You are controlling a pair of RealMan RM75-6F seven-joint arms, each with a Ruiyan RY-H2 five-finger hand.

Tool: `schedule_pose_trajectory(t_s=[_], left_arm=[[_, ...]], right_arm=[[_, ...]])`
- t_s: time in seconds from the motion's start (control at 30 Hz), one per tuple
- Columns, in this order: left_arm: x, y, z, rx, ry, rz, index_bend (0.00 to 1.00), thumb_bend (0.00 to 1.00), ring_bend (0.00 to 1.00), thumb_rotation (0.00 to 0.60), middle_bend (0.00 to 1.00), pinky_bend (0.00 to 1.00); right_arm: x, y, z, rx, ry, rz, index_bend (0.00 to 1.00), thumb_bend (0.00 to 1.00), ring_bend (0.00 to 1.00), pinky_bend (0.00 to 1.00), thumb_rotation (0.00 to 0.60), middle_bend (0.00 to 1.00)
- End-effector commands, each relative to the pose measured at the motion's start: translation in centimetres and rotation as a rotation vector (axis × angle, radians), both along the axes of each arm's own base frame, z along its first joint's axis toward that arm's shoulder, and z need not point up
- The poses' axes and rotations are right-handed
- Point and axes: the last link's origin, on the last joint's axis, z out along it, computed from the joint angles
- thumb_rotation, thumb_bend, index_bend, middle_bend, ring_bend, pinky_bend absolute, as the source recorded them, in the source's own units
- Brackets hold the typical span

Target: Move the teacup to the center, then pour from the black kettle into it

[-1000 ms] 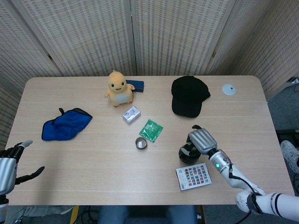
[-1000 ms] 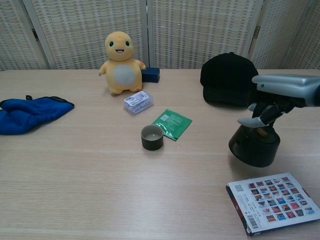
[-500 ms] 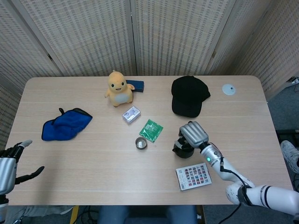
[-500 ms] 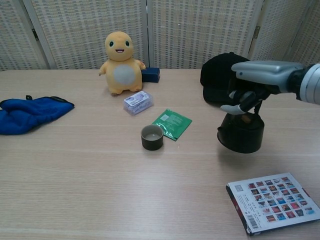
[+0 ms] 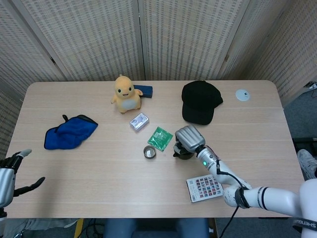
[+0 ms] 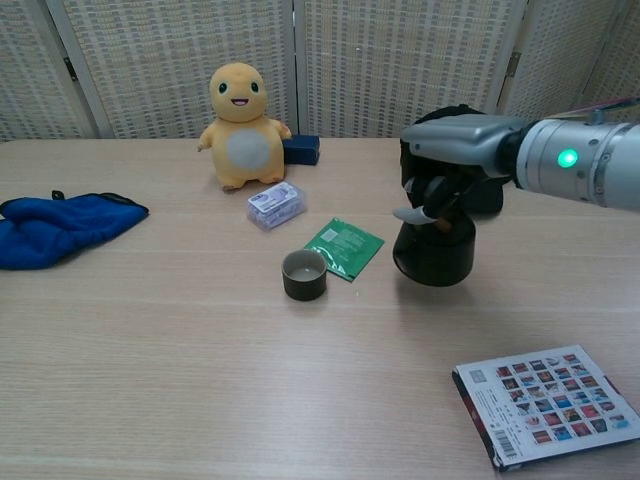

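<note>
While our right hand (image 6: pixel 452 165) grips the black kettle (image 6: pixel 433 247) from above by its top, the kettle sits just at 3 o'clock of the teacup (image 6: pixel 304 274), near it but apart; we can't tell if the kettle's base is on the table (image 6: pixel 200 380) or just off it. In the head view we see the same right hand (image 5: pixel 188 139) over the kettle (image 5: pixel 182 151), teacup (image 5: pixel 149 152) beside it near table center. Green packet (image 6: pixel 344 247) lies between them, touching neither clearly, at 1 o'clock of the cup. Our left hand (image 5: pixel 11 174) is at the table's 8 o'clock edge, fingers spread, holding nothing. Further out: clear plastic box (image 6: pixel 276 205) at 11 o'clock of the cup, yellow plush toy (image 6: pixel 239 126) beyond it with a dark blue box (image 6: pixel 301 149) just behind. Black cap (image 5: pixel 200 101) at 12 o'clock of the kettle. Blue cloth (image 5: pixel 69 132) at 9 o'clock. Picture card (image 6: pixel 544 404) at 5 o'clock of the kettle. White disc (image 5: pixel 242 94) at far 2 o'clock.
</note>
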Motion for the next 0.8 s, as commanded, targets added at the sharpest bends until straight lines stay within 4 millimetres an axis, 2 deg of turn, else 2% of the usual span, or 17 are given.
schedule_pose_trajectory(t_s=[0.03, 0.43, 0.8], left_arm=[[0.0, -0.1, 0.1, 0.002, -0.001, 0.000, 0.24, 0.13, 0.41, 0.424, 0.31, 0.43], [0.0, -0.3, 0.4, 0.012, -0.002, -0.003, 0.24, 0.13, 0.41, 0.424, 0.31, 0.43], [-0.1, -0.7, 0.6, 0.022, -0.003, -0.001, 0.24, 0.13, 0.41, 0.425, 0.31, 0.43]], right_arm=[[0.6, -0.4, -0.4, -0.003, 0.010, 0.011, 1.00, 0.39, 0.93, 0.55, 0.460, 1.00], [3.5, -2.2, -1.4, -0.031, 0.068, 0.075, 1.00, 0.39, 0.93, 0.55, 0.474, 1.00], [6.3, -2.9, -3.1, -0.036, 0.143, 0.146, 1.00, 0.39, 0.93, 0.55, 0.480, 1.00]])
